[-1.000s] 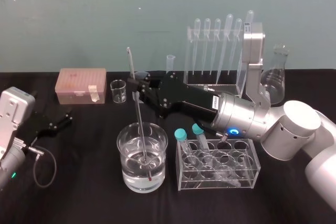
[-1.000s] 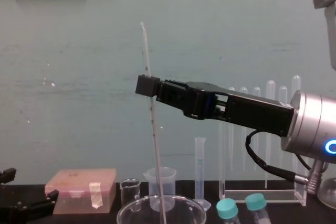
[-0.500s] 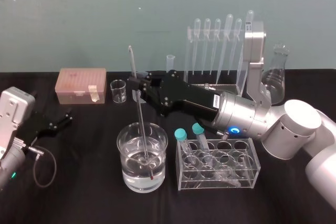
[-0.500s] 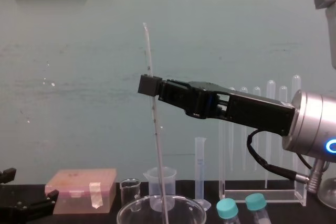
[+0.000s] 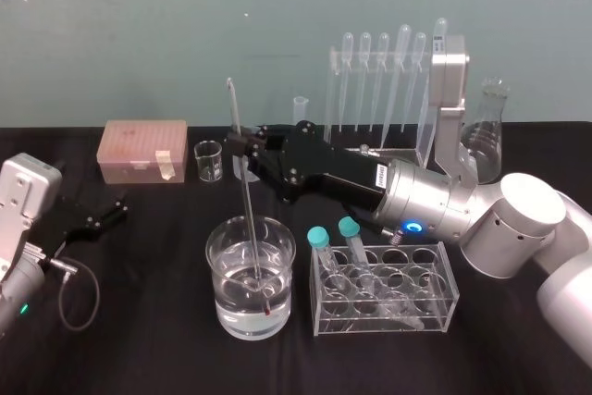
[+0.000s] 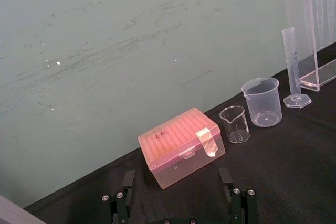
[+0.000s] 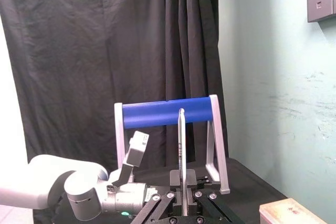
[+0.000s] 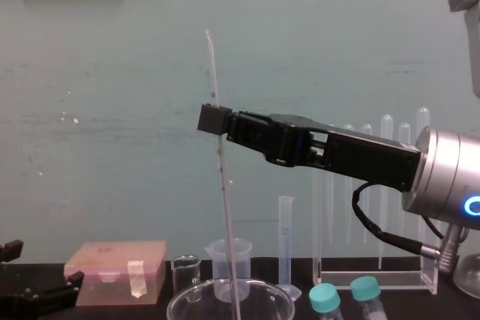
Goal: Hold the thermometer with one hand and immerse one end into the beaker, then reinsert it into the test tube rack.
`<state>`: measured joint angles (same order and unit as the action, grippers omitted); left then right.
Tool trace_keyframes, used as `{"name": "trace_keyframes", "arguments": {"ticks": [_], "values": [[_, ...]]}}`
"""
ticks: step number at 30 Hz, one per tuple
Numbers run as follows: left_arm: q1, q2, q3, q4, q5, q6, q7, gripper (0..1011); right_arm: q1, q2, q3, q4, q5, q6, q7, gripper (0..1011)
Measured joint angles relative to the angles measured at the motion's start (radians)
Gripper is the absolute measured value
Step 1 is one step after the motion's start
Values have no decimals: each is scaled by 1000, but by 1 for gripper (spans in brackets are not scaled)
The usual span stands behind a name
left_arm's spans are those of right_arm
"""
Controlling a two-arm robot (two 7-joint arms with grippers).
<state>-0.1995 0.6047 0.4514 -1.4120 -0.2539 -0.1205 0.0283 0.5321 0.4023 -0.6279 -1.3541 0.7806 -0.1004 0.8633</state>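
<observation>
The thermometer, a long thin glass rod, stands nearly upright with its red tip under the water in the wide glass beaker. My right gripper is shut on the rod's upper part, reaching in from the right. In the chest view the gripper holds the thermometer high above the beaker's rim. The rod rises between the shut jaws in the right wrist view. The tall clear test tube rack stands behind the arm with several pipettes in it. My left gripper rests open at the far left.
A pink tip box and a tiny glass beaker sit at the back left. A plastic spouted beaker and a graduated cylinder stand nearby. A low rack with two blue-capped tubes is right of the beaker. A flask stands at the back right.
My right gripper has stayed at the same height with the thermometer and barely edged to the right. The red tip stays in the beaker's water. The left arm has not moved.
</observation>
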Motion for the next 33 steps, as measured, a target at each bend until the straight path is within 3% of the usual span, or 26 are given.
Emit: {"name": "trace_keyframes", "arguments": {"ticks": [33], "values": [[0, 0, 0, 0, 0, 0, 0, 1008, -5, 1, 0, -3, 0, -1, -2, 55]]}}
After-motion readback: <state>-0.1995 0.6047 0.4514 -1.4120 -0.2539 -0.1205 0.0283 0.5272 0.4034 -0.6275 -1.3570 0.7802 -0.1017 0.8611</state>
